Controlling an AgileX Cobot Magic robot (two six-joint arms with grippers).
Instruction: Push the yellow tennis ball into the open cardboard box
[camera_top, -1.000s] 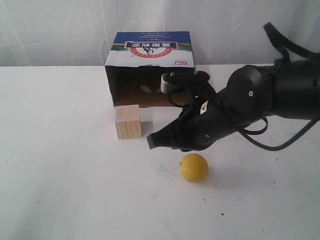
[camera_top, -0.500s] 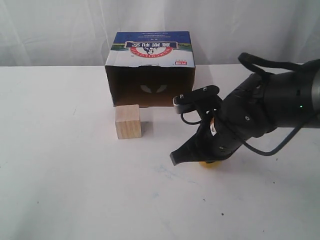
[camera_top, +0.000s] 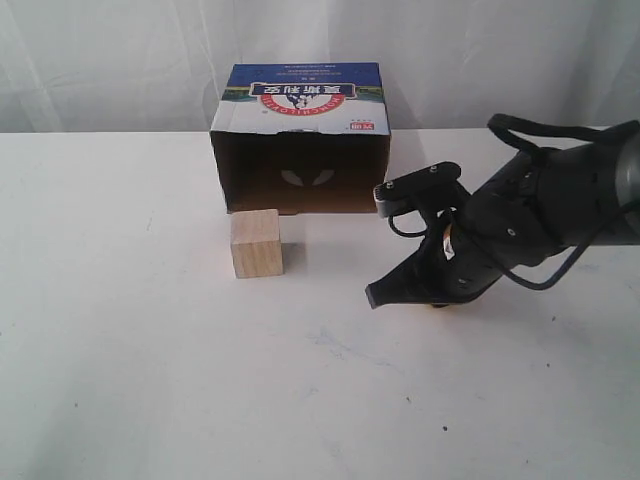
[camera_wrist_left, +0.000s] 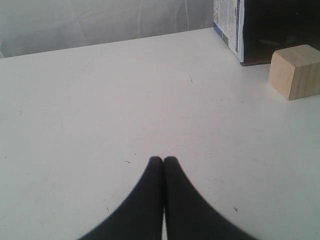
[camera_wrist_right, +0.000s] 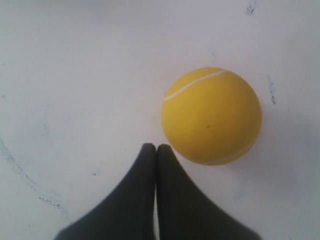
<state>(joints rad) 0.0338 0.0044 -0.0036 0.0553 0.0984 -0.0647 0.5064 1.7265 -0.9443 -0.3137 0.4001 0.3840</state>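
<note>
Pushing step, by the look of it, push already begun. Right of middle on the tabletop (camera_wrist_left: 75, 125): right end effector (camera_wrist_right: 156, 147) pinched shut and empty, tips just beside the tennis ball (camera_wrist_right: 212, 116). Left end effector (camera_wrist_left: 163, 161) shut too, holding nothing. Farther back, wooden cube (camera_top: 256, 243), then cardboard box (camera_top: 300, 170) by the far edge, mouth facing near. Next: get to the ball's near right side, then sweep toward the far edge, slanting left into the mouth, clear of the cube.
</note>
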